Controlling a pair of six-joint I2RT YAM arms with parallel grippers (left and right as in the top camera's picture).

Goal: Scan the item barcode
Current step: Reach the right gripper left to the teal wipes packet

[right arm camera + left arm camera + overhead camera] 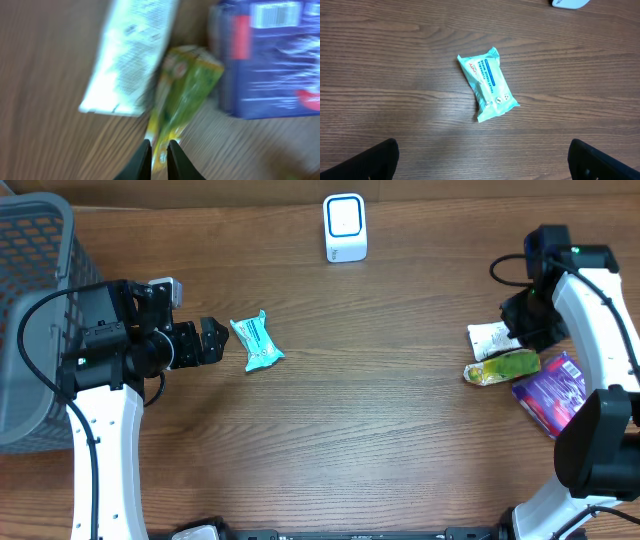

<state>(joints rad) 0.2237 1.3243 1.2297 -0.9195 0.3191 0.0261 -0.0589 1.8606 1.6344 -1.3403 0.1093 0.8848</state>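
A wooden table (380, 430) fills the overhead view from edge to edge, its brown surface streaked with darker grain that runs across the picture from left to right. The finish is smooth and slightly glossy. Light falls softly and evenly from above, so shadows on the wood are faint and short. In the left wrist view the table (395, 75) shows fine, close grain lines and a paler sheen low in the middle. In the right wrist view the wood (40, 75) is blurred. A grey mesh basket (30, 300) stands at the table's left edge
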